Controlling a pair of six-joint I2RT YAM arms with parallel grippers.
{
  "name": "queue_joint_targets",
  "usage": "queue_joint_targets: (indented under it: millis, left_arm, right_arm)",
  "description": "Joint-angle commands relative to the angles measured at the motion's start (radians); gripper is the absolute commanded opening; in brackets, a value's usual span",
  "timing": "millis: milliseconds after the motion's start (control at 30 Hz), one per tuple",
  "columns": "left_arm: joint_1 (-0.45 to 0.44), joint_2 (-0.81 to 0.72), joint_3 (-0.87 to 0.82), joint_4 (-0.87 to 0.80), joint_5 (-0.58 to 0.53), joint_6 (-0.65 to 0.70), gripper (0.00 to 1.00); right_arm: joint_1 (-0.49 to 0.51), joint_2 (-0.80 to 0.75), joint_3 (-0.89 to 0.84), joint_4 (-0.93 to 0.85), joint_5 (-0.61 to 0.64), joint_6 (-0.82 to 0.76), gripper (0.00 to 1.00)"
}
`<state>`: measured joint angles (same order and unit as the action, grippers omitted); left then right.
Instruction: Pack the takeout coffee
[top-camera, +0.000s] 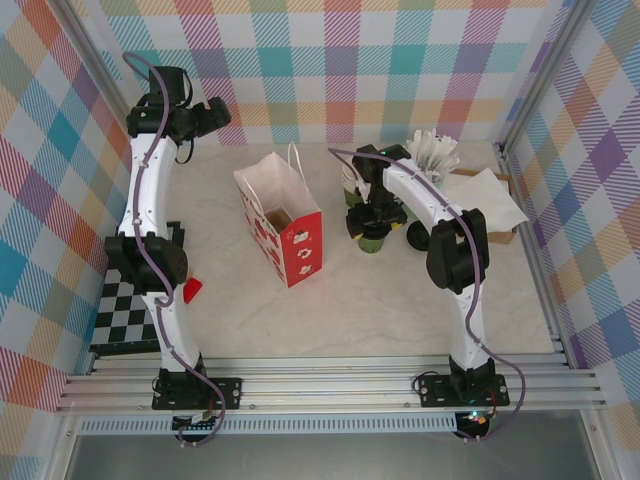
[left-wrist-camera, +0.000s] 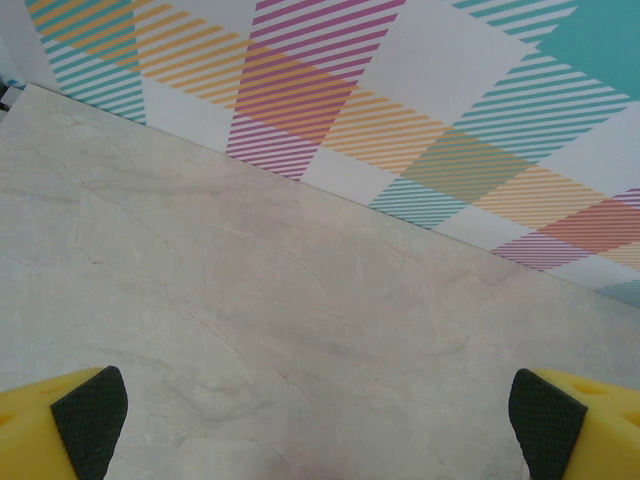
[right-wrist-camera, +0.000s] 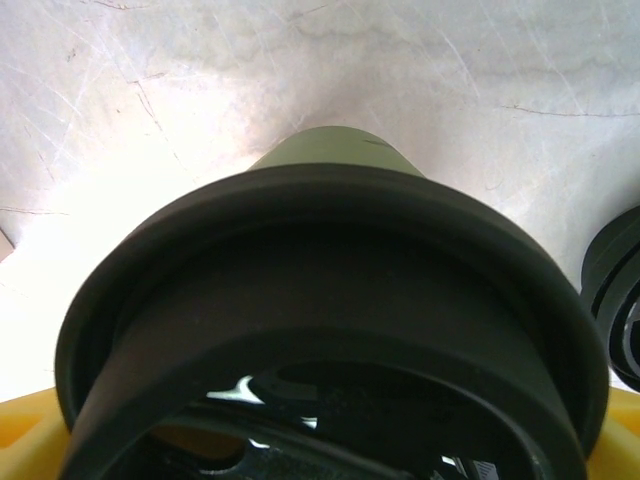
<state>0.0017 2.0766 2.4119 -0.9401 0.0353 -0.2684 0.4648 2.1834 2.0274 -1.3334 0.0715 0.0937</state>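
The pale marbled table (top-camera: 400, 310) lies wide and mostly bare in front of me. That leaves room to work.

In the middle stands the red-and-white paper carrier bag (top-camera: 290, 235). It is upright with its mouth open to the ceiling and its white cord handles up, which I take to be ready for a drop from above.

My left claw (left-wrist-camera: 320, 420) hangs high near the back wall, well apart from the bag. Its black pads (left-wrist-camera: 90, 420) are spread wide over bare tabletop and carry nothing. I'd say it is parked there to keep the lane clear.

Now my right claw (top-camera: 378, 215). It is down low to the right of the bag, straddling the takeout coffee (right-wrist-camera: 330, 250), a small paper cup with a green lower part and a round black plastic lid. The cup stands upright on the table, and the lid's rim looms right under my wrist camera. My yellow fingers (right-wrist-camera: 20, 445) sit at either side of that lid, lined up for a grasp at the widest, stiffest ring. Whether the pads touch the cup, I cannot tell, because the lid hides them.

Next, by my reckoning, I get a firm hold, lift straight up, then go across to the bag's mouth. A tilt could spill it.
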Motion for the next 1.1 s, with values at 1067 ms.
queue_joint_targets:
  millis: [1067]
  left_arm:
    - [-0.159, 0.057, -0.007, -0.184, 0.584, 0.466, 0.71]
  right_arm:
    - [0.089, -0.088, 0.619, -0.448, 0.097, 0.192, 0.70]
